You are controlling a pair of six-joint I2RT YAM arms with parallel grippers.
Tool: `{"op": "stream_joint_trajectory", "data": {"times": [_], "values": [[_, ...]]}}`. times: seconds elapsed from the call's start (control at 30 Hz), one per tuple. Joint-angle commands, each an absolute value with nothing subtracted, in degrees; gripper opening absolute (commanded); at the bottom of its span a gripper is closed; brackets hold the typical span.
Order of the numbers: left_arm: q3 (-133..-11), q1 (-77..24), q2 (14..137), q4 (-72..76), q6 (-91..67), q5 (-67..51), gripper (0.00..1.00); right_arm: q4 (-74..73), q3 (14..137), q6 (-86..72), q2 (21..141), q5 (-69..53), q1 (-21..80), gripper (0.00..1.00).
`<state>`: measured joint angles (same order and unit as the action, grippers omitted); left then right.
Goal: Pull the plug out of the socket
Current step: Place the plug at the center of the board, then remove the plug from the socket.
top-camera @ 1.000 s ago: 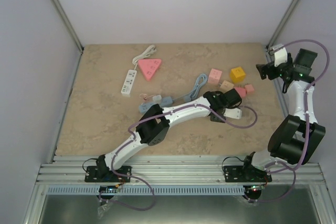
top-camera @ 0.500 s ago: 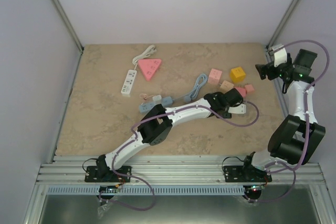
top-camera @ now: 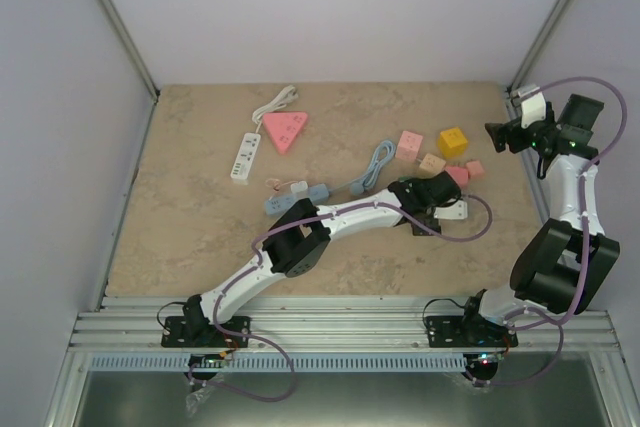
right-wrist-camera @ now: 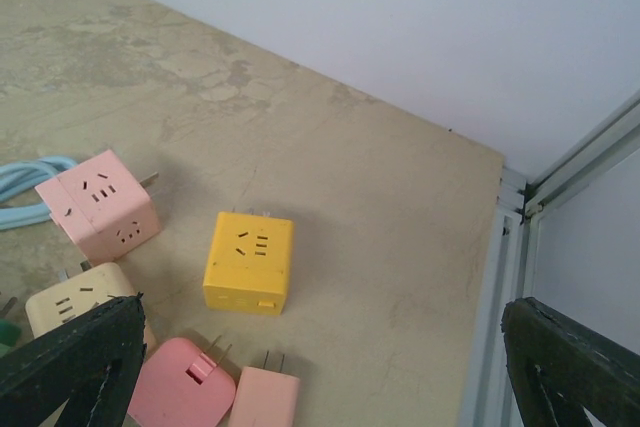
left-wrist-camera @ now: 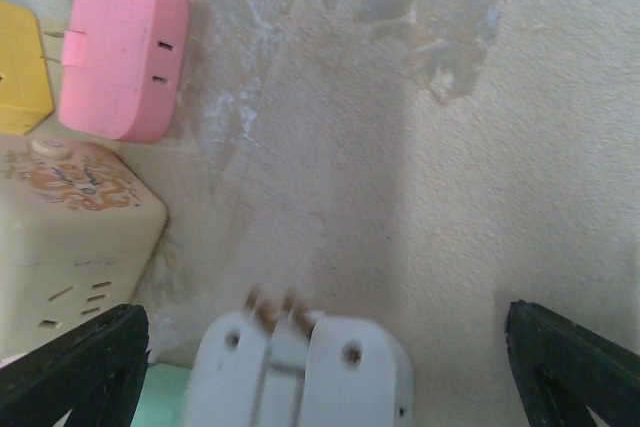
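1. Since the view of a second ago, the left claw (left-wrist-camera: 325, 347) has been opened from a partial close to its full spread. The white plug (left-wrist-camera: 310, 372) has been let go, and the arm itself has been shifted only slightly.
2. Nearest the wrist, the plug is seen lying on the tabletop (left-wrist-camera: 450, 147) between the spread fingers and touched by neither. Its prongs are bared and pointed up toward the camera.
3. The prongs are blurred. A mint-green edge (left-wrist-camera: 170, 397) just beside the plug may belong to the socket, but that cannot be told from this view.
4. With the prongs bare, the plug is judged to be already out of its socket. The release is therefore read as the closing step, and only a withdrawal of the left arm is thought to be left.
5. Just beyond the plug, a cream cube socket (left-wrist-camera: 70, 217), a pink adapter (left-wrist-camera: 120, 52) and a yellow cube (left-wrist-camera: 20, 67) are set close together, with none of them touched by the claw.
6. The right claw (right-wrist-camera: 320, 357) is held released and empty at the right edge, well apart from the plug.
7. Farthest off, a white power strip (top-camera: 243, 157) and a pink triangular socket (top-camera: 285, 130) are laid near the back left.
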<state>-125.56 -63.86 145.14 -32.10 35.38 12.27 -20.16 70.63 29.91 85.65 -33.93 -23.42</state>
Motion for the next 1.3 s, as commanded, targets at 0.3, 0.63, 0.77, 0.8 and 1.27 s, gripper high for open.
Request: {"op": "stream_joint_trajectory", "data": {"times": [0.3,0.63,0.77,0.8,1.27], "values": [[-119.8,-61.0,134.1,-32.8,28.7,4.1,1.0,-19.5,69.9,29.1,84.9,-35.5,-23.6,0.98],[-108.9,-52.3,116.6,-30.8,23.0,-2.9,1.0,-18.4,68.6,30.3,83.5,-36.8,-21.3,0.98],[-102.3,-47.4,110.1,-29.8,22.1,-4.5,1.0,-17.9,67.8,31.6,83.3,-37.2,-18.6,0.98],[-100.5,-46.1,108.4,-29.4,21.9,-4.9,1.0,-17.9,67.8,31.8,83.3,-37.6,-17.5,0.98],[-79.2,-28.2,89.0,-29.3,24.0,-19.3,1.0,-25.4,71.0,44.2,88.3,-46.1,-3.9,0.98]]}}
